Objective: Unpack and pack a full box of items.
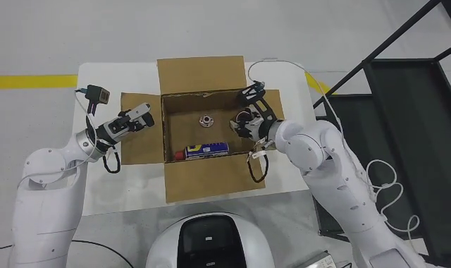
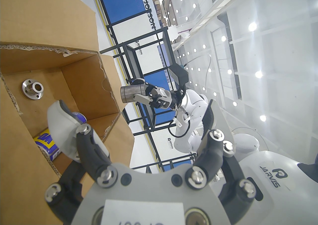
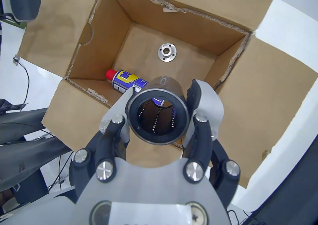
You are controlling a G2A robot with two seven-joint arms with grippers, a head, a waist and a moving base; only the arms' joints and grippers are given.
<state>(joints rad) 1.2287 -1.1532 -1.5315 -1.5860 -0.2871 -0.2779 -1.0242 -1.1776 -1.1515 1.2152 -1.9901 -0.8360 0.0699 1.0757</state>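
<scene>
The short steel cylinder with a black end ring and ball rows in its bore (image 3: 161, 86) hung over the right side of the open brown cardboard box (image 1: 163, 127), pinched across its round body by the right gripper (image 1: 248, 120) jaws. It looked heavy, rigid and slick, so a firm mid-length squeeze seemed safest. Inside lay a small round metal flange (image 1: 206, 120) and a blue-and-yellow spray can (image 1: 206, 151), while the left gripper (image 1: 144, 117) hovered over the left flap, jaws spread, above the white surface (image 1: 120, 77)
</scene>
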